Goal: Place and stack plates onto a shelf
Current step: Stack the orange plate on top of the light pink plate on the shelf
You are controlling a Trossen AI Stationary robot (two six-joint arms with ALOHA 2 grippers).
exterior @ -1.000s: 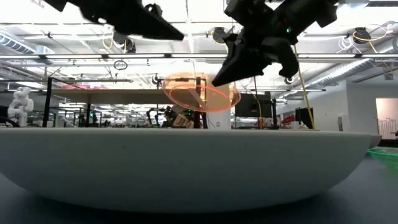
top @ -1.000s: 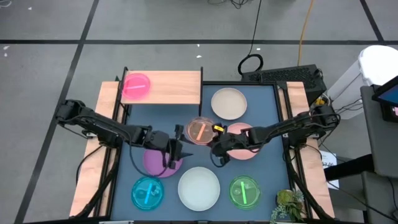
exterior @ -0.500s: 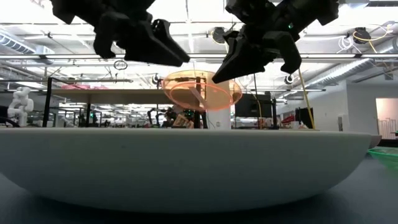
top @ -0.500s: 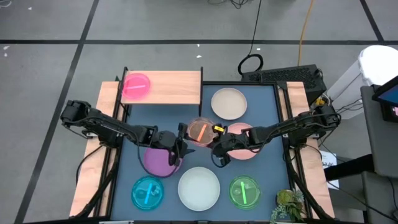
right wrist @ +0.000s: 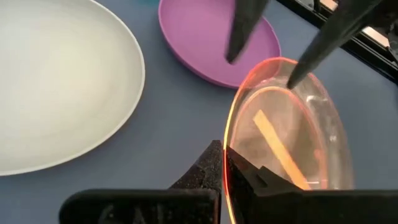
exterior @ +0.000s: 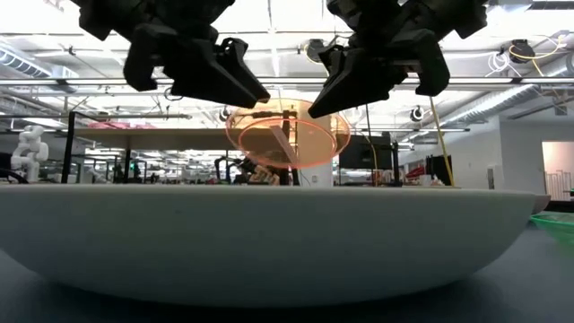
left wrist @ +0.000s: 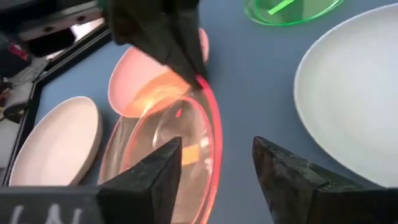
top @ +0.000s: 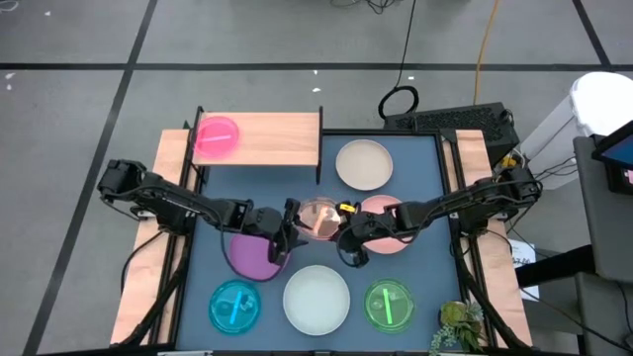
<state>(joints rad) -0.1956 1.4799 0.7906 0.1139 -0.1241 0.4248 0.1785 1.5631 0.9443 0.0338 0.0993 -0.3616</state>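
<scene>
The small orange translucent plate (top: pixel 318 219) hangs tilted in the air over the middle of the table, also clear in the low view (exterior: pixel 287 139). My right gripper (top: pixel 344 230) is shut on its rim from the table's right. My left gripper (top: pixel 287 225) (left wrist: pixel 217 146) is open, one finger on either side of the opposite rim (left wrist: pixel 211 134); whether it touches, I cannot tell. The magenta plate (top: pixel 216 136) lies on the shelf (top: pixel 272 140). Flat on the table lie the cream (top: pixel 364 163), pink (top: pixel 388 223) and purple (top: pixel 252 255) plates. My right gripper (right wrist: pixel 224 165) pinches the orange plate's rim (right wrist: pixel 231 134) between its two fingers, on the side toward the table's right. The fingers come from the right, slanting down about midway between level and straight down. The plate is lifted clear of the table and tilted.
The pale white plate (top: pixel 316 299), the cyan plate (top: pixel 235 305) and the green plate (top: pixel 388 304) lie along the near edge. A small plant (top: pixel 457 328) stands at the near right corner. Most of the shelf board is bare.
My left gripper has come down to the orange plate, so its open fingers now straddle the rim. My right gripper has kept its hold; the plate has tipped further and sunk slightly.
</scene>
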